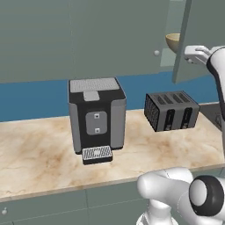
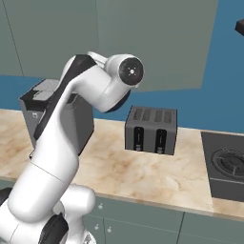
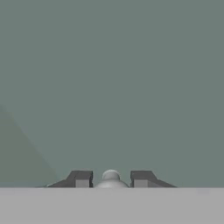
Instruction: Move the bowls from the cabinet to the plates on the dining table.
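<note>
The marble-veined worktop (image 1: 39,154) runs below a blue back strip, under the grey-green cabinet (image 1: 110,35). In the hand view the gripper (image 3: 111,179) faces a flat matte cabinet door, its two dark fingertips (image 3: 81,178) close on either side of one small rounded pale knob (image 3: 111,177); whether they clamp it cannot be told. One pale yellowish-olive bowl (image 1: 173,41) sits inside the cabinet, just left of the hand. Below stand one boxy coffee machine (image 1: 96,118) and one ribbed four-slot toaster (image 1: 171,110).

Base views flank toaster (image 1: 171,110); hand view hugs door (image 3: 112,87).
</note>
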